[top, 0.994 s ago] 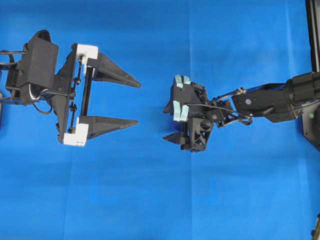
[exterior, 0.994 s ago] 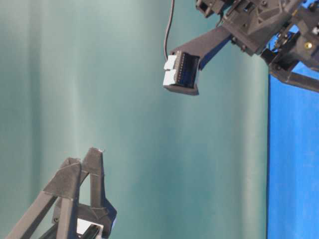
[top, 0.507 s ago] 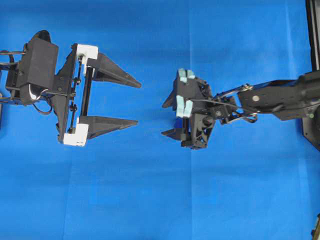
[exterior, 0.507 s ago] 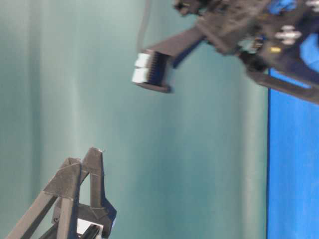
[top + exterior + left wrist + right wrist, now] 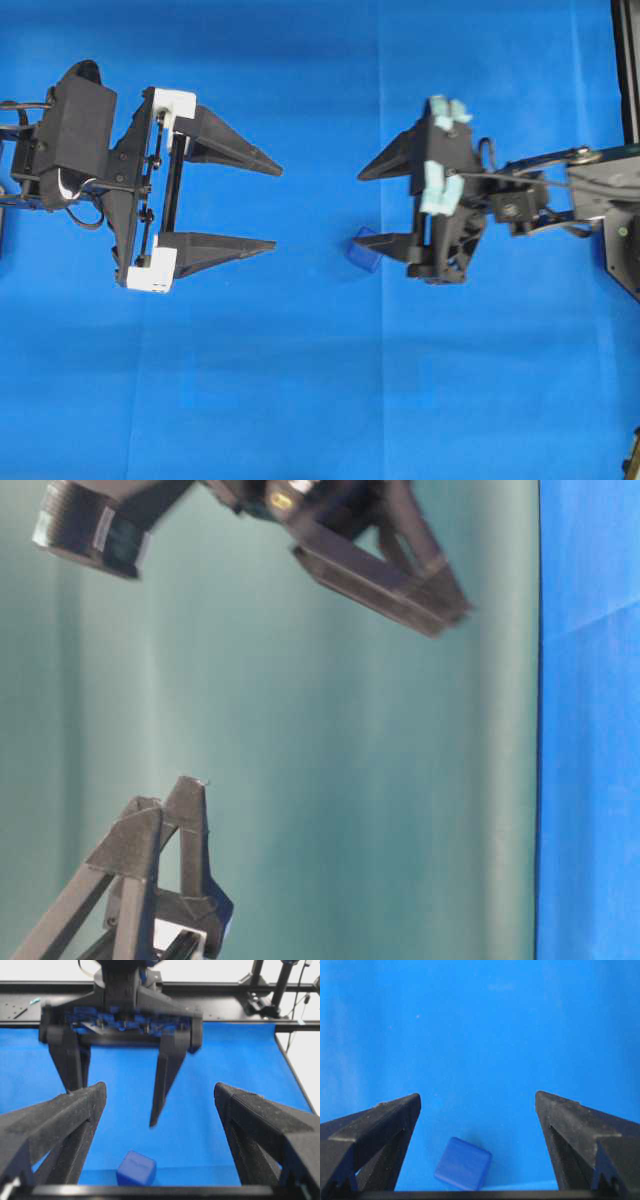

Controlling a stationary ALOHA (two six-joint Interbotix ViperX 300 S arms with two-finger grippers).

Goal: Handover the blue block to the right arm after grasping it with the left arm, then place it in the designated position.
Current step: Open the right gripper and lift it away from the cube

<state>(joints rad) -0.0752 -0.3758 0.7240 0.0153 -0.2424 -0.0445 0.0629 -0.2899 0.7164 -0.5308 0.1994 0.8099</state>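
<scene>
With the blue block (image 5: pixel 364 250) lying free on the blue cloth (image 5: pixel 300 400) near its middle and both the left gripper (image 5: pixel 277 203) and right gripper (image 5: pixel 368 207) gaping empty, the block seems already delivered, so the right arm should lift clear without nudging it.

A: We're guessing a robotics lab, not anyone's home, right?

B: Yeah, we'd say so. The whole table is covered in plain blue cloth (image 5: pixel 300 400), like a staged test surface. Left wrist view shows a black metal frame (image 5: pixel 240 990) with rails and holes behind the cloth, plus stands and cables past it.

A: And two black arms (image 5: pixel 560 195) facing each other with cameras on them.

B: Table-level view just has a flat teal backdrop (image 5: pixel 300 780). Pure test rig.
</scene>
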